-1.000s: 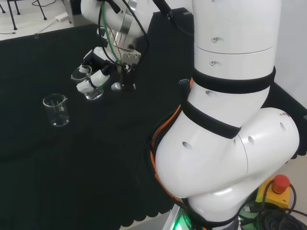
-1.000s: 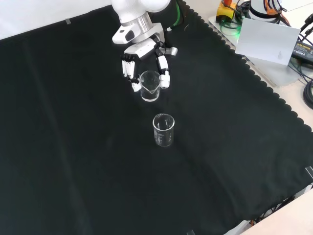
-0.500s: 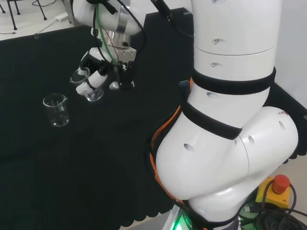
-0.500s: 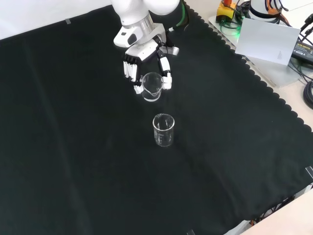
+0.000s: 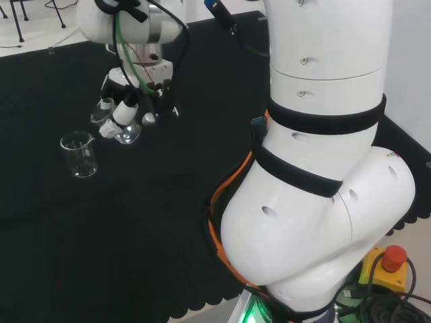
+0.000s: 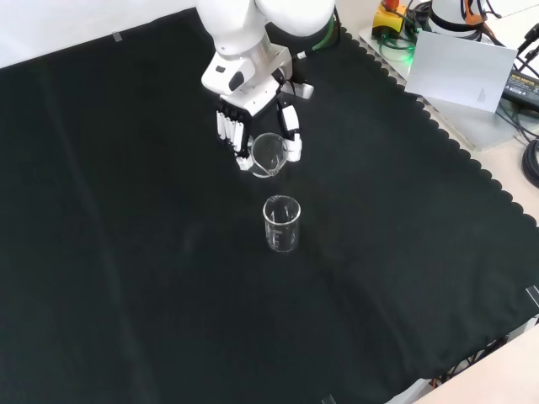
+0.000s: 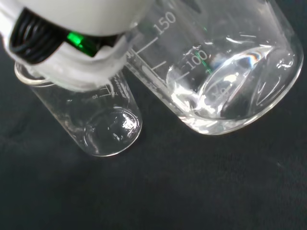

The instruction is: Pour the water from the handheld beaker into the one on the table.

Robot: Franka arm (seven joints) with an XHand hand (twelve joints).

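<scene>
A: So what's the hand [image 6: 253, 118] doing?

B: Its fingers [image 6: 229, 129] are curled round a clear beaker [image 6: 268, 155], with the thumb on the other side, so the glass is pinched between them. In the front view it sits at the far part of the black cloth [image 6: 126, 278], held up off the counter. The beaker is tilted, with its mouth tipped toward the near side.

A: And the other beaker?

B: The second beaker [image 6: 281, 223] is standing upright on the cloth, just near-side of the held one in the front view. They're close but not touching. In the head view that same second beaker [image 5: 79, 154] is left of the hand [image 5: 124, 108] and a bit lower, and the held beaker [image 5: 116, 124] leans toward it.

A: Any water?

B: The wrist view shows the held beaker [image 7: 216, 72] up close, with printed scale marks on its wall and some clear liquid pooled in its lower part. The standing one [image 7: 96, 124] is right beside it in that view. I can't tell whether it holds any liquid. I don't see a stream between them either.

A: Arm in the way?

B: In the head view the big white links [image 5: 323, 168] stand on the right.
</scene>
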